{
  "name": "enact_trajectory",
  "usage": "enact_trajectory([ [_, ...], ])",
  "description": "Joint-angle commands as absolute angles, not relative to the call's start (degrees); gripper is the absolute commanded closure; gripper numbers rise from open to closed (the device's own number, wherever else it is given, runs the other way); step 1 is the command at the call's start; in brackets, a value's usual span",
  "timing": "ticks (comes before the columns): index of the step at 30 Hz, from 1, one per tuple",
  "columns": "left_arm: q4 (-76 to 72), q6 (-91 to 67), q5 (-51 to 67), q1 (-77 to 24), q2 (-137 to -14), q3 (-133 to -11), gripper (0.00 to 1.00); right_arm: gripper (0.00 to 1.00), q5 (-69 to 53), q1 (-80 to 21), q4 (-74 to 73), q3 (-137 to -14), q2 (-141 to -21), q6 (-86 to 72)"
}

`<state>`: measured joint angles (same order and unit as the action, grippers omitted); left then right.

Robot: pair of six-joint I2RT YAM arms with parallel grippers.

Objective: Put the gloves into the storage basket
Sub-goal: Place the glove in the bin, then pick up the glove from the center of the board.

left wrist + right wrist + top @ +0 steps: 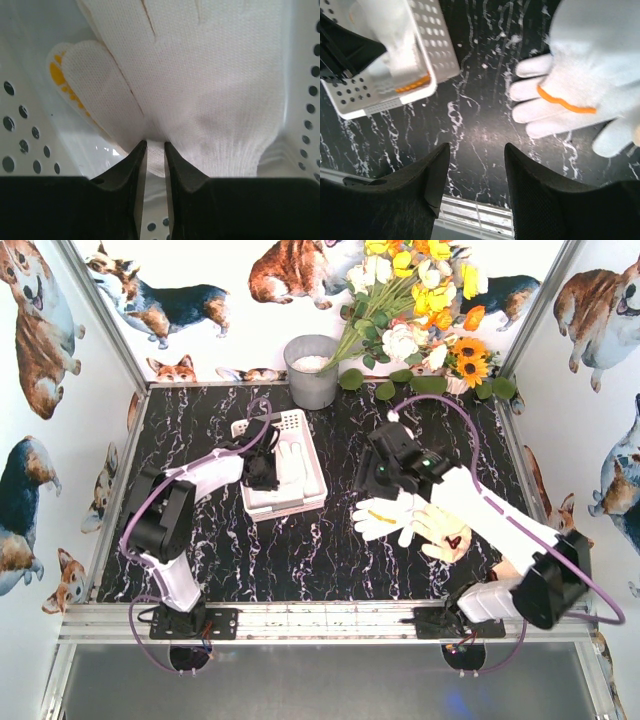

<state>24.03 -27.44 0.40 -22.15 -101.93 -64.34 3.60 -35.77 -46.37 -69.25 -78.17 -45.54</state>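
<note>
The white storage basket [318, 485] sits left of centre on the black marble table. A white knit glove [290, 465] lies inside it. My left gripper [268, 468] reaches into the basket, its jaws almost together and pinching the cuff edge of that glove [200, 75]. That glove has yellow marks [75, 75] on its thumb. My right gripper [477, 150] hangs open above bare table, left of a white glove with an orange line [580, 85]. That glove [385, 515] lies flat beside a beige glove with a dark red mark [445, 533].
A grey metal bucket [312, 370] stands behind the basket, with a bunch of flowers [415, 300] to its right. The metal front rail [300, 620] runs along the near table edge. Corgi-print walls close in the sides.
</note>
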Motion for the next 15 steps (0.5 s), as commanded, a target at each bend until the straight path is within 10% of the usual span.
enact_trajectory([
  [1,24.5,-24.4,-4.8,-21.8,-104.7,-67.5,0.86,0.49,6.2,-34.2,-45.6,-64.6,-72.2,-46.8],
  [15,25.9,-21.9,-4.9,-21.0,-106.1,-70.7,0.84,0.47,6.5,-28.9,-49.5,-54.3,-60.4,-47.2],
])
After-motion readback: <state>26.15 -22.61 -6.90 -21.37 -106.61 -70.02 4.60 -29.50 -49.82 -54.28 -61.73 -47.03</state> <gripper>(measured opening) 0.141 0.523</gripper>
